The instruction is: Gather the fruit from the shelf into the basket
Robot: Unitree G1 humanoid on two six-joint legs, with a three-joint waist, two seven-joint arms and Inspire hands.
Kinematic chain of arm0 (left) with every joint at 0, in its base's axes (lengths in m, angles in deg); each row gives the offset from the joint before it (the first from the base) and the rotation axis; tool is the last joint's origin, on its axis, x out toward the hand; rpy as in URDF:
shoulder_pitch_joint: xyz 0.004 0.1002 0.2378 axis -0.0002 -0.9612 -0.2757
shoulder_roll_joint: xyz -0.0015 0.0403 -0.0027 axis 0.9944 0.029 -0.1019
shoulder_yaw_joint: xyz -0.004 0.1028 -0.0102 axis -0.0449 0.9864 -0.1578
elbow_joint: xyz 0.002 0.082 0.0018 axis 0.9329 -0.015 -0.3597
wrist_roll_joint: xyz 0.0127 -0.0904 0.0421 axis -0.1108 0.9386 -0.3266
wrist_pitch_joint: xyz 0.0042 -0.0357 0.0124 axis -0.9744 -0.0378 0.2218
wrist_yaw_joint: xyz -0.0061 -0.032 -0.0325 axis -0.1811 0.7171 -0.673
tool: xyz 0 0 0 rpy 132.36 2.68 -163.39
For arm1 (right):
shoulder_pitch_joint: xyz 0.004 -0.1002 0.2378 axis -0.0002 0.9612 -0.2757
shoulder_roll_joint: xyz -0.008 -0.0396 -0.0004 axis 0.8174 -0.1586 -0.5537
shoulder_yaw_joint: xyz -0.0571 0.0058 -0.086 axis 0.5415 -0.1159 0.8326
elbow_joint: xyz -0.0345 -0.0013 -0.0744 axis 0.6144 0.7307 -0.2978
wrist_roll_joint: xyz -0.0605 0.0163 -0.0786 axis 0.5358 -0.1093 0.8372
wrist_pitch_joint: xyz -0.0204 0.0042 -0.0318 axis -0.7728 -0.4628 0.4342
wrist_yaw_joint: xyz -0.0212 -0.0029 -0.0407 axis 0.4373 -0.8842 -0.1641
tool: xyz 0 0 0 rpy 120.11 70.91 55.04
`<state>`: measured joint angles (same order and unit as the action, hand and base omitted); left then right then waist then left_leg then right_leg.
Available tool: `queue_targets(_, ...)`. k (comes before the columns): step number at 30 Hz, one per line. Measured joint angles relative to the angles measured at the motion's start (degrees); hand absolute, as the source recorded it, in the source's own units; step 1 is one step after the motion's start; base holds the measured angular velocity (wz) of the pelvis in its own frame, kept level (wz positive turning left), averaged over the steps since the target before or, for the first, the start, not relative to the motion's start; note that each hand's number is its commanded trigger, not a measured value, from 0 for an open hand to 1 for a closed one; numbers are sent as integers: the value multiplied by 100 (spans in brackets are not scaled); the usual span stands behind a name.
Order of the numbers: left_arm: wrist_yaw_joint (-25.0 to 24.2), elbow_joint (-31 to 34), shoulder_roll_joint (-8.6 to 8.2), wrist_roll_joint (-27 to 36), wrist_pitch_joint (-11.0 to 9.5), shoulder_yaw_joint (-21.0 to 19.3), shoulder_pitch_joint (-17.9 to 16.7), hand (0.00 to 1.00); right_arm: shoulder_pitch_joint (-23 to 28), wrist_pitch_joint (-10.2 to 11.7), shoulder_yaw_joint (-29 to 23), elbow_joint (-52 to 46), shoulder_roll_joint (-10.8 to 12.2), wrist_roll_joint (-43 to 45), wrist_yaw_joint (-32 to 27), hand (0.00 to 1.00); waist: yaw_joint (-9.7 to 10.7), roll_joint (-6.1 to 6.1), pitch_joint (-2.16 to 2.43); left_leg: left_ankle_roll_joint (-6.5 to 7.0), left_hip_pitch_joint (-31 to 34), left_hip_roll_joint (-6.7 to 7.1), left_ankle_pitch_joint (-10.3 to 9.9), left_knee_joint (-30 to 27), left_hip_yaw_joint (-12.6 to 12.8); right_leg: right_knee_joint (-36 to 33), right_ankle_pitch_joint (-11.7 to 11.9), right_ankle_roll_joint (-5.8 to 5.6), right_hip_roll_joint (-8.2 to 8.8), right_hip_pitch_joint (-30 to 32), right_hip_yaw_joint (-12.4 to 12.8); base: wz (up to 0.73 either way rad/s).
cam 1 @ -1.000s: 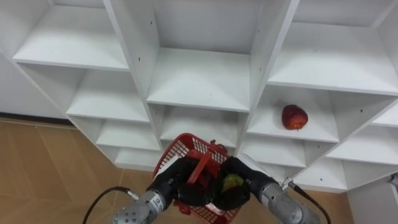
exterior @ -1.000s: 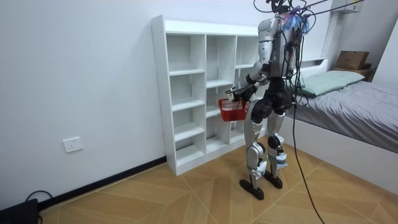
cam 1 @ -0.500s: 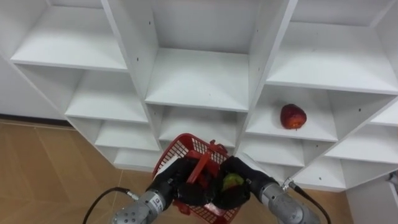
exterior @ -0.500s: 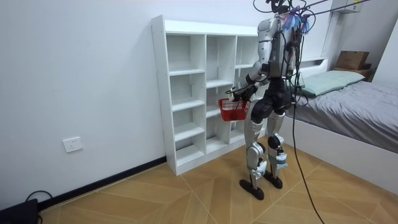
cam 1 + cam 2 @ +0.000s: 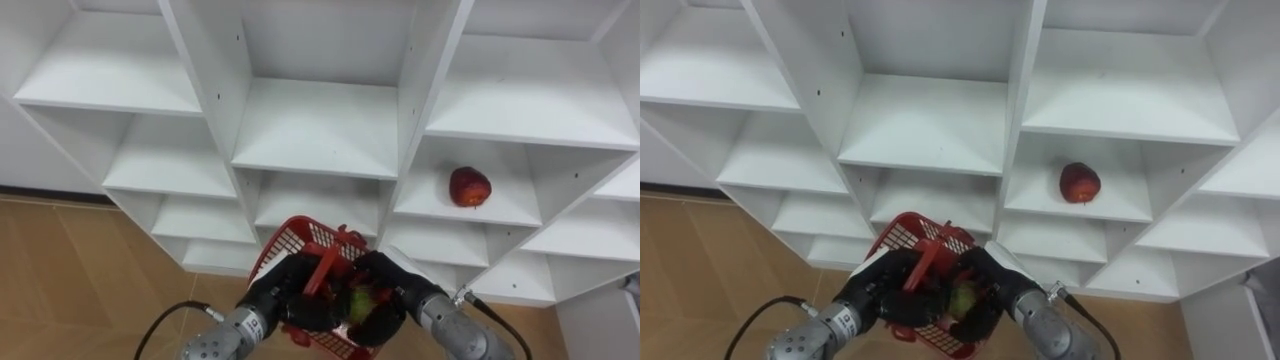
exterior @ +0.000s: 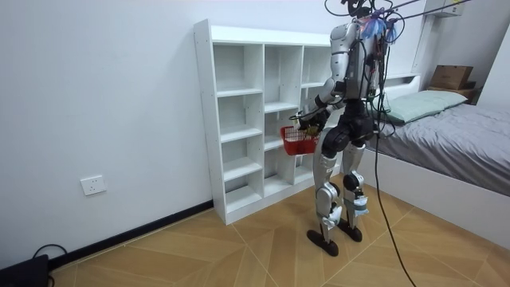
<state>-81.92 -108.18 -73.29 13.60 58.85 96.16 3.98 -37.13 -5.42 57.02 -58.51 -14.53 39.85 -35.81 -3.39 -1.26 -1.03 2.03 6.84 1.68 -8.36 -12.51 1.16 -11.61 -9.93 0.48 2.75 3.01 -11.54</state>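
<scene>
White closet (image 5: pixel 320 130) shelves stand directly in front of the upright robot. Low in the eye views, the left hand (image 5: pixel 283 296) has its fingers curled round the handle of a red basket (image 5: pixel 288 240), holding it before the lower shelves. Just to its right, the right hand (image 5: pixel 388 305) is opening around a green fruit (image 5: pixel 359 303) at the basket's open top. Further right, a red apple (image 5: pixel 469 186) sits on a shelf in a right-hand compartment. A bed (image 6: pixel 454 127) lies at the room view's right.
</scene>
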Motion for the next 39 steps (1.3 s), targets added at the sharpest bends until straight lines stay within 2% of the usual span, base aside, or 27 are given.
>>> queue_targets(25, 84, -15, 0, 1, 19, 24, 6, 100, 0, 0, -7, 10, 127, -7, -6, 0, 13, 33, 7, 0, -5, -3, 0, 25, -13, -7, 2, 1, -1, 0, -14, 0)
queue_targets(39, 149, -15, 10, 1, 19, 24, 6, 100, 0, 0, -6, 9, 125, -8, -4, 0, 18, 58, 11, 0, -12, -17, 0, 33, -20, -15, 3, 2, -1, 0, -14, 0)
